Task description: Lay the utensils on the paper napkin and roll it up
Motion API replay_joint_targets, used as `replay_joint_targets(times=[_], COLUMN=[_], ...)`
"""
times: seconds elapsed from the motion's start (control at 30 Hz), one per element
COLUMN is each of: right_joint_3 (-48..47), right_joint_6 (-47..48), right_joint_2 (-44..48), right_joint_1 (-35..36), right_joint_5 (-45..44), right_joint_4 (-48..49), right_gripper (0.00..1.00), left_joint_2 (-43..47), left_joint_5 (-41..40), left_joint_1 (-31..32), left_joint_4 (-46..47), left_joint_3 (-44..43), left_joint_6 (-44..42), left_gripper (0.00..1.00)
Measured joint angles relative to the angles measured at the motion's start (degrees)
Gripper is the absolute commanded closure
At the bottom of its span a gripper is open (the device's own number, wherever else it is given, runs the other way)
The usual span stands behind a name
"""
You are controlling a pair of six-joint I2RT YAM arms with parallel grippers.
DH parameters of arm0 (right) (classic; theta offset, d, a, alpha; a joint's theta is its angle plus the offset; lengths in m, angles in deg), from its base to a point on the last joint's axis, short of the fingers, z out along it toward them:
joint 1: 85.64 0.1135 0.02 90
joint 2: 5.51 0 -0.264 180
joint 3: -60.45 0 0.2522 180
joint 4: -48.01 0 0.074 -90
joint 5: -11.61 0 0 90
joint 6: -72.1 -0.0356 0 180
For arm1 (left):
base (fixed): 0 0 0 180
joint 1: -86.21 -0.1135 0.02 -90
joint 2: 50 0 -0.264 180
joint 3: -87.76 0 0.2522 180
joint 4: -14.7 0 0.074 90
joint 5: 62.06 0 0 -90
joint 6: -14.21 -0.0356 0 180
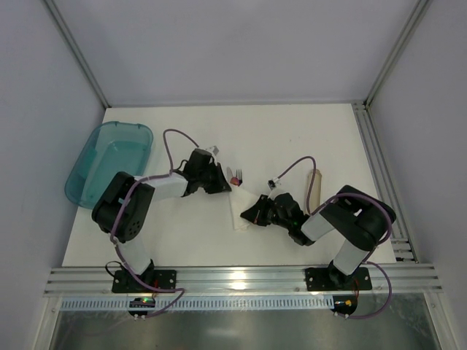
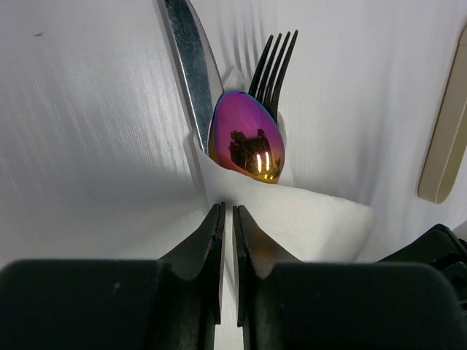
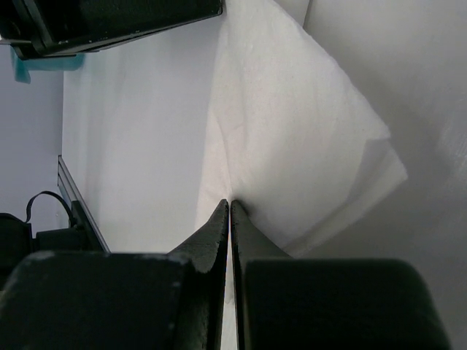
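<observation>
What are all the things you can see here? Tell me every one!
napkin: one, white, mid-table, rolled into a bundle
knife: one, silvery, poking out of the napkin
fork: one, dark tines, beside the knife
spoon: one, shiny pink-gold, in front of the fork
tub: one, clear teal, table's far left
tube: one, tan, right of the napkin
table: one, off-white, under everything
left gripper: one, black, closed on the napkin
right gripper: one, black, closed on the napkin's edge

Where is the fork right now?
Left wrist view: the fork pokes out of the folded paper napkin, behind the iridescent spoon, just right of the knife.
</observation>
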Motion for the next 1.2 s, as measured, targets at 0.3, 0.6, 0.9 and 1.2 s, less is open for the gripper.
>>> replay_joint_targets(times=[0.3,0.6,0.9,1.2], right_joint_3=[-0.2,-0.1,-0.1,-0.1], right_joint_6=[-3.1,-4.5,-4.6,-1.0], right_joint_2=[-1.4,-1.3,1.8,7.1], right_joint_1=[0.0,0.0,0.0,0.0], right_joint_5=[0.3,0.0,-0.6,-0.7], right_joint_4=[1.6,1.3,-3.1,-11.4], right_gripper=[0.96,0.96,0.89,0.89], left_joint_2=[11.0,19.0,16.9,16.7], left_joint_5=[3.0,1.6,-0.7,-2.1], left_joint_1=[4.1,14.5,16.8,17.3], left_joint_4=[0.8,2.7,7.6,7.9], left_joint_3=[7.1,16.4,22.3,22.4], left_joint_6=[2.1,5.4,8.2,8.7], left_gripper=[0.88,0.89,0.90,0.90])
